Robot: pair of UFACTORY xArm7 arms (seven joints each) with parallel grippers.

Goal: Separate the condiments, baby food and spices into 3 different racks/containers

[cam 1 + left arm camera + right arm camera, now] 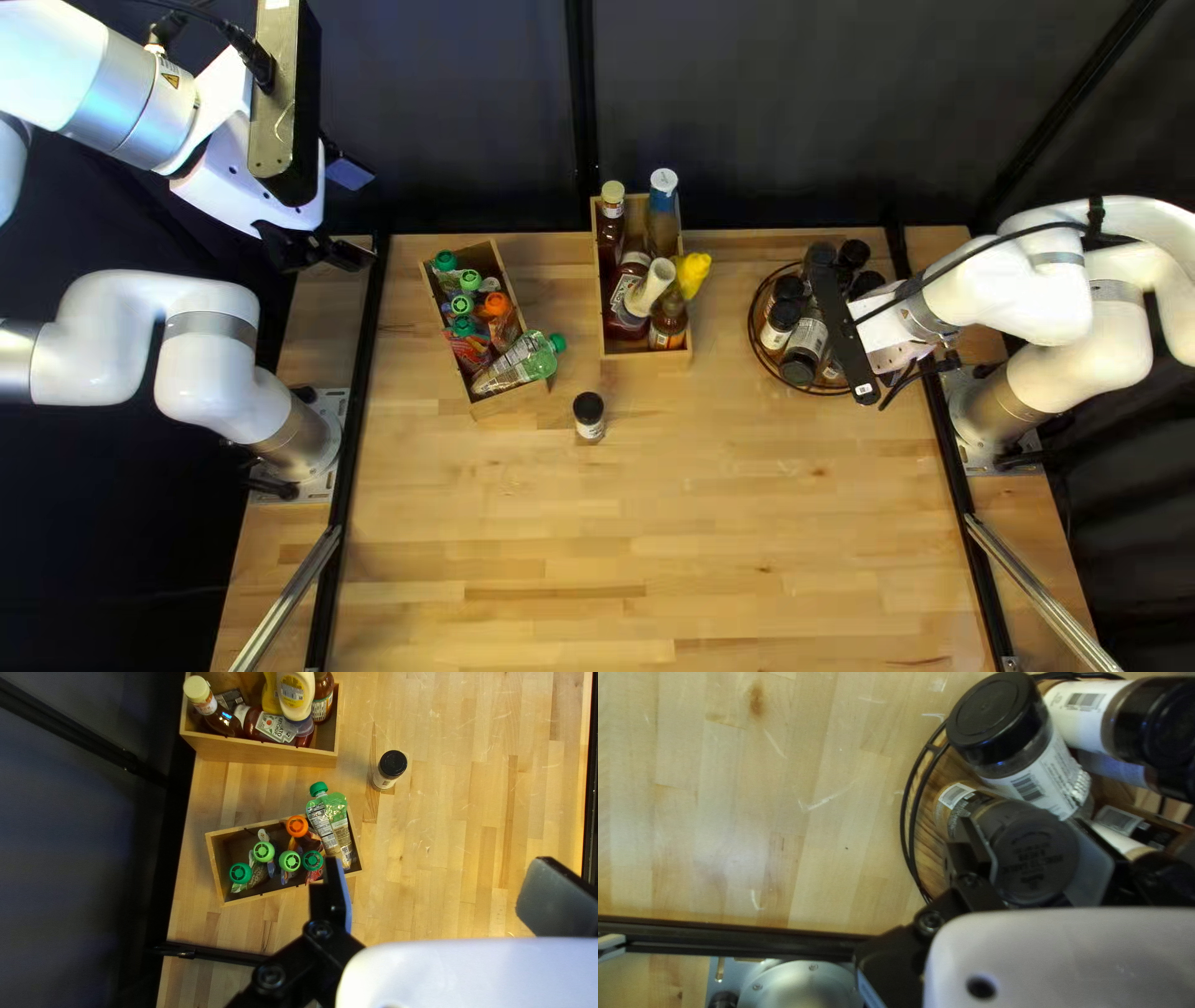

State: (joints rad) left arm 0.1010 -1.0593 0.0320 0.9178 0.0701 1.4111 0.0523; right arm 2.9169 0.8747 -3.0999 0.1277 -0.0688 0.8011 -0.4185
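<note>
One spice jar (589, 422) stands alone on the table, nearest of the goods, just outside the open corner between the two wooden boxes, and looks like the last one to sort. With its narrow base it could topple and roll if a finger brushes it on the way down.

Beyond it, the baby food box (509, 401) holds capped pouches; one green-capped pouch (523, 359) leans out over the side, so a careless pass might flick it onto the wood.

At the right of the top left view, my right gripper (1027, 830) reaches low into the round spice rack (927, 852), its two fingers pinching a dark-capped jar (1036, 858) from both sides. A second jar (1046, 774) leans right against that one, so letting go or lifting off crookedly could drag or tip the neighbours, and a finger might snag the wire rim.

Farther back, the condiments box (647, 357) is packed tight, a yellow squeeze bottle (692, 271) poking past its wall; crowding there risks a spill.

My left arm is raised high at the far left corner, its gripper (439, 863) spread wide, holding nothing, aimed down over the baby food.
</note>
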